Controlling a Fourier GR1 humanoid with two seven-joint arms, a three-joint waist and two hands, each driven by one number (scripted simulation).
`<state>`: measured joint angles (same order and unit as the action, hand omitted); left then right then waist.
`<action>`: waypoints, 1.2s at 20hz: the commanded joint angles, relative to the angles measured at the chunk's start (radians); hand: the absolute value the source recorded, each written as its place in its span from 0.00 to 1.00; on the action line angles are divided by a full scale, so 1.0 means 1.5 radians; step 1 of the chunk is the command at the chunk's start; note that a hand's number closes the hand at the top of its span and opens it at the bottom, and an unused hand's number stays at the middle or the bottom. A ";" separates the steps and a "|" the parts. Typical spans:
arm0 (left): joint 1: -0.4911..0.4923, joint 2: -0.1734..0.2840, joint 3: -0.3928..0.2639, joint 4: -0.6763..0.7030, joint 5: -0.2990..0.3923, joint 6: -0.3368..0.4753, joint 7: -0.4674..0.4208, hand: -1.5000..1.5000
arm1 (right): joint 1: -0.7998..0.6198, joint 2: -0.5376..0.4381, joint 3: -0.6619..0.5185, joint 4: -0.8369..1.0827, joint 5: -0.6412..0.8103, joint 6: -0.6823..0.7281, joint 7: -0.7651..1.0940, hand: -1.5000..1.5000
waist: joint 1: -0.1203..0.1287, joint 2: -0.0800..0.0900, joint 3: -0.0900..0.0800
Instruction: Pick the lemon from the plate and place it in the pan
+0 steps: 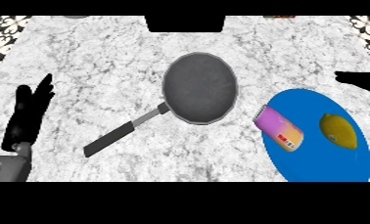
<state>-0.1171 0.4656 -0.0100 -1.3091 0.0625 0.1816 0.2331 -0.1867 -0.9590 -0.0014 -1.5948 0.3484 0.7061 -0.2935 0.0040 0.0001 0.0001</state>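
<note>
Left hand [29,113] stands at the far left edge of the head view, fingers straight and pointing up, holding nothing; it looks parked there, out of the way of the job, which lies on the other side. Moving right over the marbled worktop [94,61], the pan [200,88] sits near the middle, dark and holding nothing, its handle [124,132] running down and to the left toward the robot, so the bowl is free to take something from the right. Just beside the pan's right rim begins the blue plate [311,164], and on its left part lies a purple and pink can [279,127], tipped on its side between the pan and the fruit. The lemon [339,131] rests on the right part of the plate, apart from the can and untouched, so the pick is not yet made. Above the plate, at the right edge, only a black tip of the right hand [353,79] shows, near the lemon but not on it; whether it is open or closed I cannot tell. My guess is that this hand is best placed to take the lemon, and the carry to the pan would have to pass over the can
</note>
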 commanded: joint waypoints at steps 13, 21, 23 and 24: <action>-0.024 -0.035 0.055 0.058 -0.041 -0.045 -0.033 0.50 | 0.039 0.073 0.005 0.032 0.225 -0.045 -0.073 0.00 | -0.003 0.000 0.000; -0.030 -0.041 0.080 0.071 -0.068 -0.065 -0.037 0.50 | 0.005 0.132 0.005 0.096 0.295 -0.064 -0.107 0.00 | -0.003 0.001 0.000; -0.039 -0.034 0.084 0.017 -0.064 -0.065 0.026 0.50 | 0.018 0.155 0.001 0.067 0.290 -0.054 -0.085 0.00 | -0.003 0.000 0.000; 0.016 -0.063 0.060 -0.028 -0.079 -0.044 0.027 0.50 | 0.049 0.168 0.011 0.001 0.295 -0.038 -0.042 0.00 | -0.003 -0.001 0.000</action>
<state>-0.1170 0.4040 0.0944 -1.3029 -0.0293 0.0986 0.2362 -0.1369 -0.7606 0.0097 -1.5033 0.7715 0.6112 -0.4241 0.0005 -0.0002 0.0002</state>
